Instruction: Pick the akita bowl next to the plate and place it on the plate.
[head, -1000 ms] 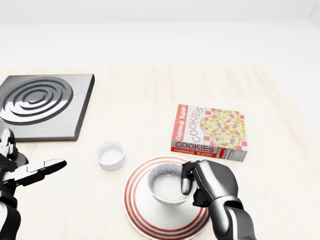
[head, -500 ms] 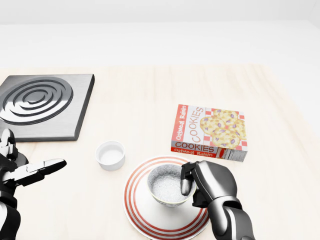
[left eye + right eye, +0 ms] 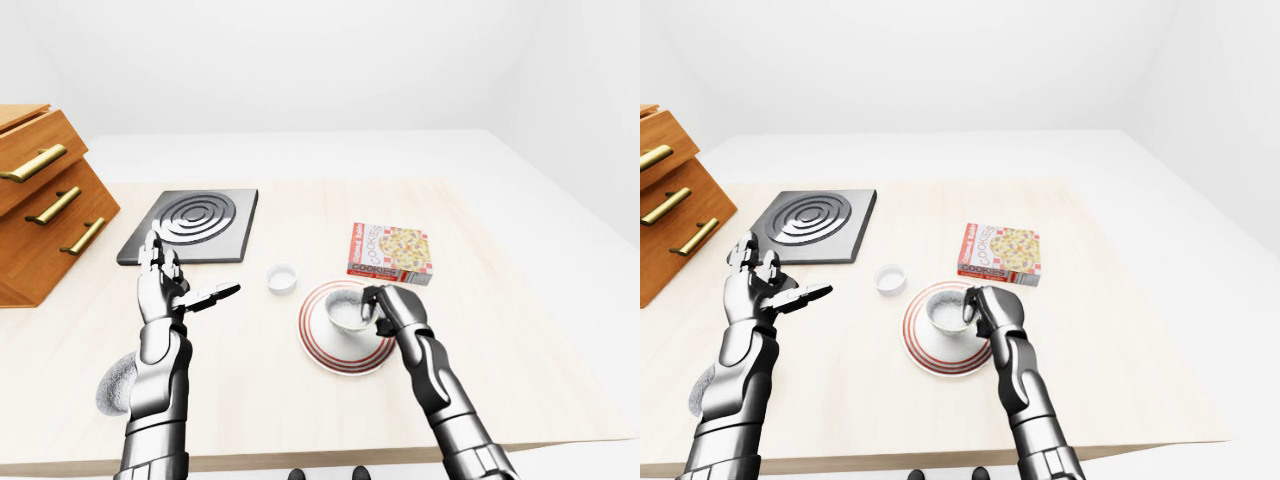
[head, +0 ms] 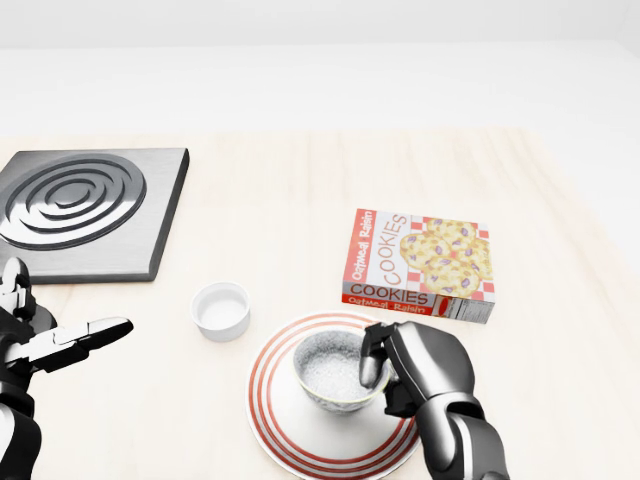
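The speckled white akita bowl [image 4: 332,371] sits upright on the red-ringed plate [image 4: 290,440] low in the head view. My right hand [image 4: 385,370] grips the bowl's right rim, one finger hooked inside it and the others outside. My left hand [image 4: 60,340] hovers open at the left edge, well away from the plate, fingers spread and holding nothing.
A small white ramekin [image 4: 221,310] stands just up-left of the plate. A cookie box [image 4: 420,263] lies flat up-right of it. A stove burner plate [image 4: 85,205] is at upper left, and a wooden drawer cabinet [image 3: 45,195] stands at the table's left end.
The bowl and my right hand have shifted slightly left on the plate. The left hand has stayed put.
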